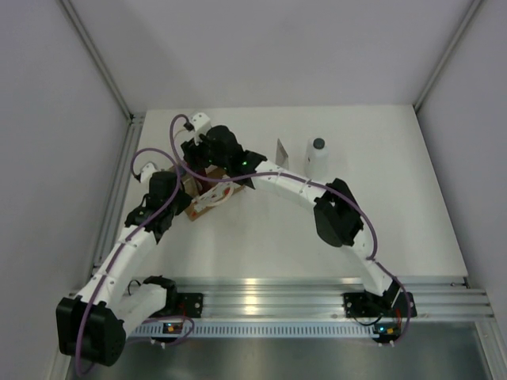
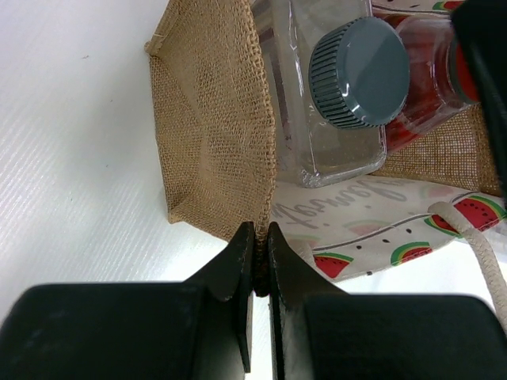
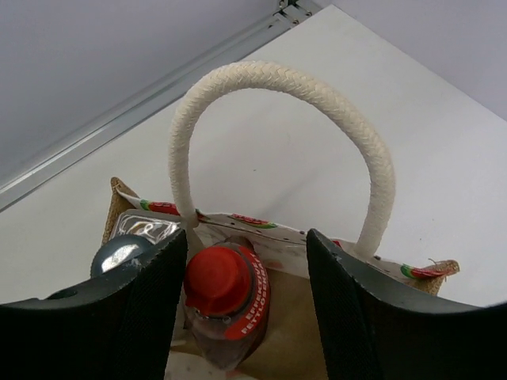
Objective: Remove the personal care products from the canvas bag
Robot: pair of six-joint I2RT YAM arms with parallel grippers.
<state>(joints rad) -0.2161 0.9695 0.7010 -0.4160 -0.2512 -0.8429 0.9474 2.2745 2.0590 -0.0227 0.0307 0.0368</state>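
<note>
The canvas bag (image 1: 214, 196) stands at the table's back left, tan weave with a watermelon-print lining (image 2: 214, 119). My left gripper (image 2: 261, 237) is shut on the bag's corner edge. Inside the bag are the pale bottle with the grey cap (image 2: 358, 71) and the red bottle (image 3: 226, 293). My right gripper (image 3: 249, 309) is open above the bag's mouth, its fingers on either side of the red bottle's cap, below the rope handle (image 3: 277, 79). The white tapered tube (image 1: 281, 150) and the white bottle with the dark cap (image 1: 318, 157) stand on the table to the right of the bag.
The grey cap (image 3: 119, 255) sits just left of my right gripper's left finger. A second rope handle (image 2: 483, 253) hangs over the bag's near side. A metal frame rail (image 1: 119, 182) runs along the table's left edge, close to the bag.
</note>
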